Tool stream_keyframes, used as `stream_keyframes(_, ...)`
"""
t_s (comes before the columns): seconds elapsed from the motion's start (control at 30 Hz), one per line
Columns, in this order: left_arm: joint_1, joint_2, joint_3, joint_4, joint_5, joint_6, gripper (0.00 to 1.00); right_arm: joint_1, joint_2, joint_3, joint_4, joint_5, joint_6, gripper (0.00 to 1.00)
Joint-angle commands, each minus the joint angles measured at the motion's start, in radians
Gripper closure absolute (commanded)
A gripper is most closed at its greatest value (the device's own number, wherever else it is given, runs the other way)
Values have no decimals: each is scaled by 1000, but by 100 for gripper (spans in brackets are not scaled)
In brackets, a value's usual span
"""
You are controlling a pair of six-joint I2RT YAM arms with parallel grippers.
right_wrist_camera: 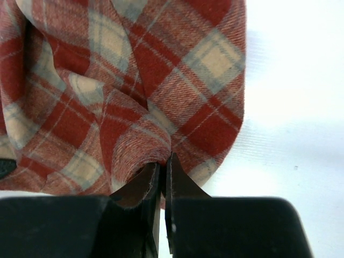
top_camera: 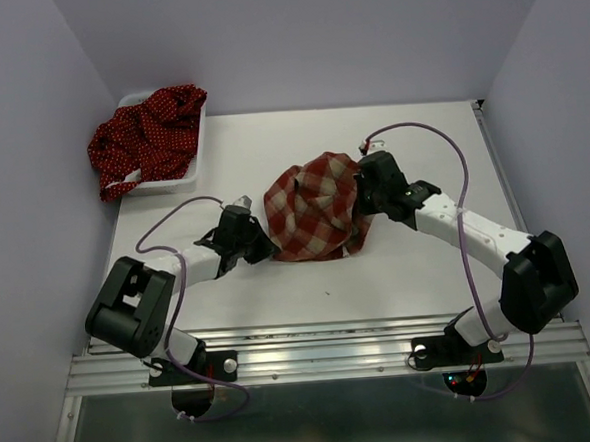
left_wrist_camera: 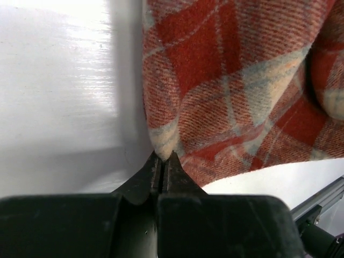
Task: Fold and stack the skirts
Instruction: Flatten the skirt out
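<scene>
A red-and-cream plaid skirt (top_camera: 312, 208) lies bunched in the middle of the white table (top_camera: 399, 275). My left gripper (top_camera: 263, 245) is shut on the plaid skirt's lower left edge; in the left wrist view the cloth (left_wrist_camera: 236, 86) is pinched at the fingertips (left_wrist_camera: 163, 157). My right gripper (top_camera: 361, 185) is shut on the plaid skirt's right side, with a fold of cloth (right_wrist_camera: 134, 102) caught at its fingertips (right_wrist_camera: 164, 161). Dark red skirts with white dots (top_camera: 149, 135) are heaped in and over the white basket (top_camera: 187, 174) at the back left.
The basket stands against the left wall at the table's far left corner. Purple walls close in the left, back and right. An aluminium rail (top_camera: 323, 354) runs along the near edge, between the arm bases.
</scene>
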Motion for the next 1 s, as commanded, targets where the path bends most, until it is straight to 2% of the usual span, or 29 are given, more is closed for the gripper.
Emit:
stream_keyframes(0.0,-4,-118,90,32,10,33,100,-12,-89,29,38,96,4,99)
stream_keyframes(0.17,-3,-311,290,-2,-85,95,100,-12,-204,101,98,171,-47,99)
stream_keyframes(0.27,-1,-375,449,-61,-261,154,100,-12,-271,167,136,249,-107,99)
stream_keyframes(0.33,-1,-389,535,-74,-315,197,100,-12,-305,195,167,263,-136,99)
stream_keyframes(0.43,0,-389,748,-120,-404,274,100,-12,-379,256,248,235,-190,99)
stream_keyframes(0.53,0,-383,839,-146,-473,331,100,-12,-446,285,303,136,-248,99)
stream_keyframes(0.67,2,-362,919,-140,-548,371,100,-12,-465,330,306,118,-288,99)
stream_keyframes(0.77,8,-316,959,-140,-551,382,100,-12,-413,348,306,164,-325,99)
stream_keyframes(0.87,62,-174,1029,-169,-489,366,100,-12,-309,374,308,208,-377,99)
stream_keyframes(0.9,112,-100,1075,-179,-350,357,100,-12,-239,400,313,231,-418,99)
stream_keyframes(0.93,137,-63,1101,-180,-349,350,100,-25,-201,422,313,234,-418,99)
stream_keyframes(0.97,160,-22,1138,-184,-256,346,100,-41,-163,445,313,234,-441,99)
